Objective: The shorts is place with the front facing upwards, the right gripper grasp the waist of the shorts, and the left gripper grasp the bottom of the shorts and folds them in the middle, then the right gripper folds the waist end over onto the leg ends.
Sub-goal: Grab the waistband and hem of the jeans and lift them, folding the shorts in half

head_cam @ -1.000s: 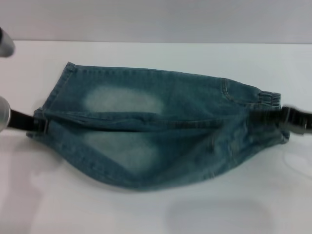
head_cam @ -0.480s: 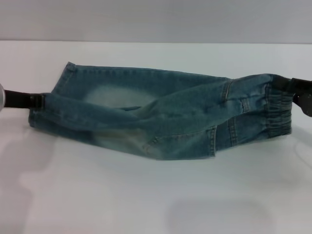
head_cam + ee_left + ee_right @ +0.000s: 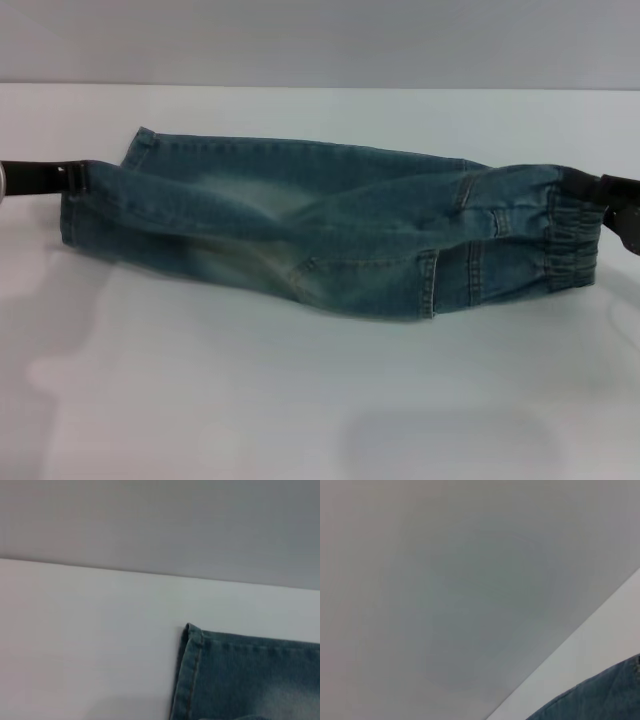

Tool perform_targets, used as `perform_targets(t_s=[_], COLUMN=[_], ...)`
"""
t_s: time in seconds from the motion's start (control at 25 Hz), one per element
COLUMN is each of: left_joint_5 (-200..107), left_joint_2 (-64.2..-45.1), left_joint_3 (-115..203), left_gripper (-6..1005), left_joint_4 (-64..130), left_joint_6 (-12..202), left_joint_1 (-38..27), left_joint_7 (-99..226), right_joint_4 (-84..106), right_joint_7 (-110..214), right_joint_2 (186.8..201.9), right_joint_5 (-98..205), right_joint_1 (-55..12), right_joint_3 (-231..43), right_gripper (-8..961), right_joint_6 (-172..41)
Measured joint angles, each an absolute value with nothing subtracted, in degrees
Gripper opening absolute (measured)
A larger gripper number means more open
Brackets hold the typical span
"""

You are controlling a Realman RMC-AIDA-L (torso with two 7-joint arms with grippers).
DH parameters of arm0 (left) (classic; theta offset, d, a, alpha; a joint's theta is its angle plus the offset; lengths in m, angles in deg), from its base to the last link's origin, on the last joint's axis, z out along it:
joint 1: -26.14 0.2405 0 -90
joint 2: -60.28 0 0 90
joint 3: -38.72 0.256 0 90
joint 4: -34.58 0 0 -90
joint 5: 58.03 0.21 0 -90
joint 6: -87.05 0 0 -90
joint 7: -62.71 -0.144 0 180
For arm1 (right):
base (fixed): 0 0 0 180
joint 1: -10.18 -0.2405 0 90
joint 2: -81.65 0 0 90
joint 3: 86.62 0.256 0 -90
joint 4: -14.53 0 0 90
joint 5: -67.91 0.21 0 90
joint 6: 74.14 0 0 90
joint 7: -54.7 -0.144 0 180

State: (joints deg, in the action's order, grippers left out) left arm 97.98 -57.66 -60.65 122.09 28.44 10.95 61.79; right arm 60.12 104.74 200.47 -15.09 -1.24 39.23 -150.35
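Observation:
The blue denim shorts (image 3: 330,230) lie across the white table, doubled lengthwise, with the near half draped over the far half. At the left end, my left gripper (image 3: 68,178) is shut on the upper leg hem (image 3: 72,212). The other leg's hem corner (image 3: 143,140) lies flat behind it, and this hem (image 3: 191,650) also shows in the left wrist view. My right gripper (image 3: 597,190) is shut on the puckered elastic waist (image 3: 570,235) at the right end. A strip of denim (image 3: 600,697) shows in the right wrist view.
The white table (image 3: 300,400) stretches in front of the shorts. Its far edge (image 3: 320,86) meets a plain grey wall (image 3: 320,40).
Both grippers have carried the near half of the shorts up and away from me, laying it over the far half. The pale thigh patches are now mostly covered.

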Motion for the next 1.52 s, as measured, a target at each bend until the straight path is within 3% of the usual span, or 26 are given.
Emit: perform_targets(t_s=[1.52], left_joint_5=[91.4], left_joint_2=[-57.57], left_joint_3=[-61.2], left_gripper=[103], left_joint_4=[118.5], left_joint_6=[36.2], left_joint_1=[10.7], left_joint_7=[58.7], right_joint_4=[50.6], right_joint_7=[108.5], right_joint_2=[200.54], right_joint_5=[-13.3], right_joint_1=[-4.8], right_joint_3=[47.9], right_gripper=[6], right_joint_6=[-149.8])
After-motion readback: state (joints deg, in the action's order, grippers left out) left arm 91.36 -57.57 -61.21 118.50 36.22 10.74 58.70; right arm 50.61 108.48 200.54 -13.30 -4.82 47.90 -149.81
